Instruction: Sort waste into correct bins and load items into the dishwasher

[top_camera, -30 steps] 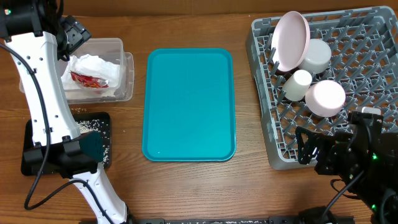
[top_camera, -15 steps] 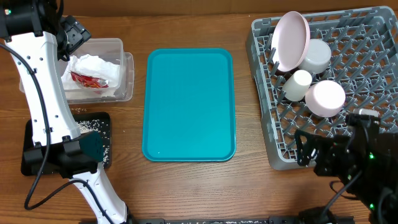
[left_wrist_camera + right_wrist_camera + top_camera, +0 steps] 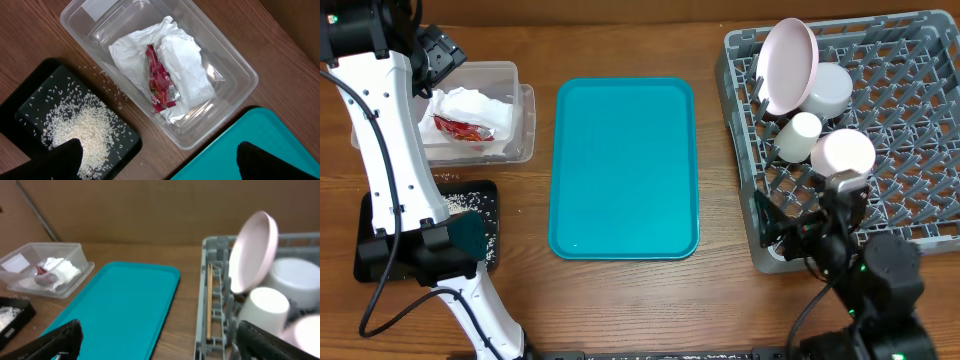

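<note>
A wooden table (image 3: 620, 300) carries everything, and a plain brown panel (image 3: 150, 210) closes the view behind it. In the middle lies a teal serving tray (image 3: 625, 165), bare. At the far left corner sits the clear tub (image 3: 517, 72), holding the crumpled white napkin (image 3: 190, 65) with the red wrapper (image 3: 160, 85) on top of it. Just in front of the tub is the black tray (image 3: 30, 102), where the rice (image 3: 82, 130) lies in a loose heap, and a few stray grains (image 3: 107, 82) dot the wood between the two bins. On the right stands the grey dish rack (image 3: 920, 100). The pink-white plate (image 3: 790, 65) is upright on edge in its far left part, with a grey-white bowl (image 3: 828, 88) touching it. The white cup (image 3: 800, 137) and the pink bowl (image 3: 843, 158) sit mouth down just in front. The chopsticks (image 3: 209, 300) lie along the rack's left channel. The left arm rises from its base near the front left edge and reaches to the far corner. There the left gripper (image 3: 159, 159) hangs above the tub and the black tray, its fingers spread wide and holding nothing. The right arm is folded low at the front right. The right gripper (image 3: 160, 342) points across the rack's front left corner towards the teal tray, its fingers also fully apart and holding nothing.
</note>
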